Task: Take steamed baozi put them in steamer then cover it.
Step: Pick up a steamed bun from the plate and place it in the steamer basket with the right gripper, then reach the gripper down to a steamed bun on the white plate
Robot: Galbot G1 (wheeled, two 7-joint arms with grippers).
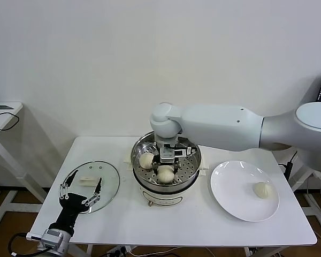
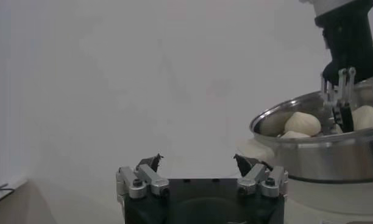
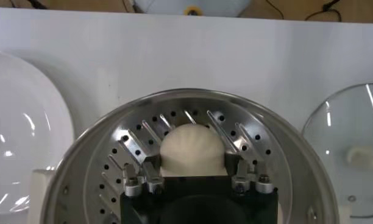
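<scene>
**Three buns in the steamer, one on the plate**

Two baozi show in our head view inside the steamer [image 1: 166,184]: one [image 1: 147,160] toward the left of the perforated tray and one [image 1: 166,174] at its front. A further baozi [image 1: 262,189] lies on the white plate [image 1: 230,193], on the right of the desk [image 1: 203,230].

Our right gripper [image 1: 169,159] hangs down into the steamer. Its wrist view shows a baozi [image 3: 192,149] lying on the tray between the fingers [image 3: 135,155]; the jaws clamp it.

Our left gripper [image 1: 80,190] waits raised at the desk's left, over the near edge of the cover [image 1: 104,176], which lies flat beside the steamer with its white handle [image 1: 86,180] upward. Its jaws are spread wide and hold nothing.
</scene>
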